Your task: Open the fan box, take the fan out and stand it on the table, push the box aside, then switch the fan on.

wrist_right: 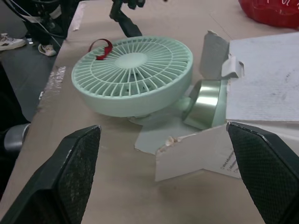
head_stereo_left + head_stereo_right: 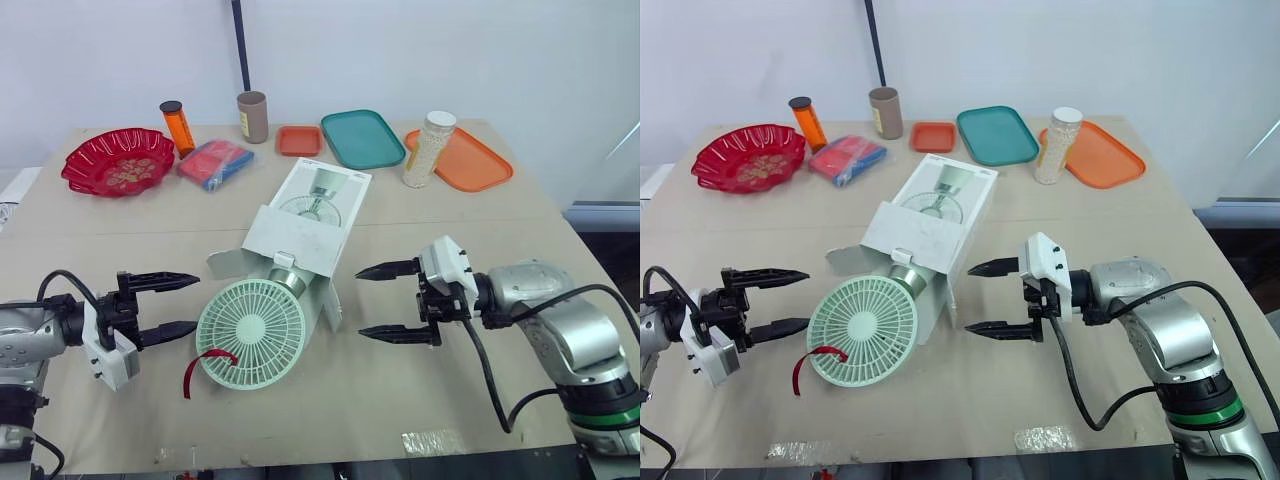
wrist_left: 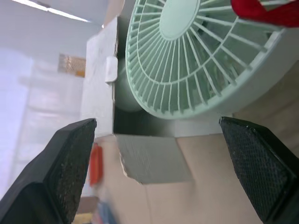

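Pale green plastic fan with round grille [image 2: 252, 332] lies on the tan table [image 2: 450, 230], its head clear of the open white cardboard box [image 2: 305, 225]. The left gripper [image 2: 194, 302] and right gripper [image 2: 359, 302] flank it, both spread and empty. Best practice: the left pinches the grille rim, the right pins the box, and the fan is drawn straight out.

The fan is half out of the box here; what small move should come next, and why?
Probably ease the left pincer onto the rim of the fan, to draw it out. The box is open, the fan's head lies outside and the rest inside; the right pincer is open too, touching nothing.
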Robot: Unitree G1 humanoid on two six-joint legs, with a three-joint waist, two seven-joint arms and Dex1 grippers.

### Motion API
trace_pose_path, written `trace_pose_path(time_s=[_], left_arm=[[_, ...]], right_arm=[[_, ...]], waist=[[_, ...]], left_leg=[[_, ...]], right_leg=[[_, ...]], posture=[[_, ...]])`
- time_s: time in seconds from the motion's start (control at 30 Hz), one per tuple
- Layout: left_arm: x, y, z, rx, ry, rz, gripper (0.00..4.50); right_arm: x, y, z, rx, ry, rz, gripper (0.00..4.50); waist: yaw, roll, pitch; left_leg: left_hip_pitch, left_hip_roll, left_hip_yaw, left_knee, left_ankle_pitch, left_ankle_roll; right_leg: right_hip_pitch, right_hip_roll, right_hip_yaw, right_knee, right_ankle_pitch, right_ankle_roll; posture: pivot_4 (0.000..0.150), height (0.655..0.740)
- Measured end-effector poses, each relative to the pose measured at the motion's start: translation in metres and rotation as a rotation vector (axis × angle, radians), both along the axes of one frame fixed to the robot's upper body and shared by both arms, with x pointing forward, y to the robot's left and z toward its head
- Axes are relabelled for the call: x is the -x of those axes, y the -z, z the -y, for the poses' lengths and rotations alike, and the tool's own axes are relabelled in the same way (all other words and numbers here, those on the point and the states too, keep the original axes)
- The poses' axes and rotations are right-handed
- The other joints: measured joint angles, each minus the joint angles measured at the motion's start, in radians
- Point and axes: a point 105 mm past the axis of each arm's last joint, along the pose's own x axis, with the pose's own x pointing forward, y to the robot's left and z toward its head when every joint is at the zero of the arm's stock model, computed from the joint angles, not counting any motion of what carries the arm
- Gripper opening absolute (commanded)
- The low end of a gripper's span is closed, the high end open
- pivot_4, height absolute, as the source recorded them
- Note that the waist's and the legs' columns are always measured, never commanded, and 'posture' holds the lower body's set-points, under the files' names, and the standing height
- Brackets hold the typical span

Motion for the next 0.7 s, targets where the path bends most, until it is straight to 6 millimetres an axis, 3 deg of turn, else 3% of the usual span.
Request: trace_pose_path(time_s=[0.7], left_arm=[[0.0, 0.022, 0.026, -0.025, 0.069, 0.071, 4.5]], right_arm=[[-0.002, 0.004, 0.003, 0.018, 0.05, 0.008, 4.4]], waist=[[0.001, 0.0, -0.001]], left_leg=[[0.0, 0.0, 0.0, 0.001, 0.0, 0.0]], right_leg=[[0.001, 0.0, 0.0, 0.001, 0.0, 0.0]], posture=[[0.15, 0.74]])
